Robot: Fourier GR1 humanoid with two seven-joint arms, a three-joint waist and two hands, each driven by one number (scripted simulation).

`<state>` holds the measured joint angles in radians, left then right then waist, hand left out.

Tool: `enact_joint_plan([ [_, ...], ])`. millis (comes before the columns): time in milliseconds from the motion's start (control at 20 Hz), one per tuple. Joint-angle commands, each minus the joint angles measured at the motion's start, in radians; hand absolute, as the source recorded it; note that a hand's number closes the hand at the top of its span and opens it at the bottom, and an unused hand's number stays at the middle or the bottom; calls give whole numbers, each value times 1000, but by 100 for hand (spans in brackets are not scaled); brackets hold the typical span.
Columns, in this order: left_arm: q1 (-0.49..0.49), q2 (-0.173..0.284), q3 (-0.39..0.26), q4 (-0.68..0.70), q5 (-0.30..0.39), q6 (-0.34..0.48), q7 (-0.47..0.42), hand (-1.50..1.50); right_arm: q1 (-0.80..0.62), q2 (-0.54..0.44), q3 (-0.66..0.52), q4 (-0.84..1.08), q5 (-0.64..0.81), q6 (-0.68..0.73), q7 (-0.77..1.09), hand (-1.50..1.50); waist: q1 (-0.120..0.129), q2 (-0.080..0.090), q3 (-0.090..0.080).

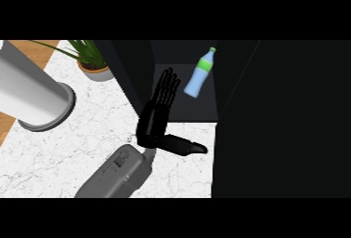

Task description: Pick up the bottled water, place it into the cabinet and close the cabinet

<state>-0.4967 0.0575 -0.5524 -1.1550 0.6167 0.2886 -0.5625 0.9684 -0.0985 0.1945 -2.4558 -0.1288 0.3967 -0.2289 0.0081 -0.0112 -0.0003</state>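
Dark open cabinet [195, 109] at counter's far side; its dark door panel [281, 121] fills view's right. Light-blue plastic water bottle with green cap [199, 74] lies tilted inside cabinet, free space around it. Black left hand [159, 104] just beside bottle, fingers straight, thumb spread, holding nothing. White marble counter [61, 153] open at left.

Bottled water [199, 74] lying tilted inside the cabinet [185, 104] at the counter's back, one hand [159, 114] sitting just left of it with fingers reaching into the opening, potted plant [93, 62] standing further left, a cylinder [31, 90] standing upright at far left.
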Motion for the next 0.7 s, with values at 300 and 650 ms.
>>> enact_joint_plan([
  [300,275,137,-86,-356,-26,17,81,150,29,-170,35,-145,101,130,66,150,5,1,-1],
  [650,458,295,13,-508,19,-18,52,-150,32,-227,156,-219,215,211,2,150,-2,-4,-2],
])
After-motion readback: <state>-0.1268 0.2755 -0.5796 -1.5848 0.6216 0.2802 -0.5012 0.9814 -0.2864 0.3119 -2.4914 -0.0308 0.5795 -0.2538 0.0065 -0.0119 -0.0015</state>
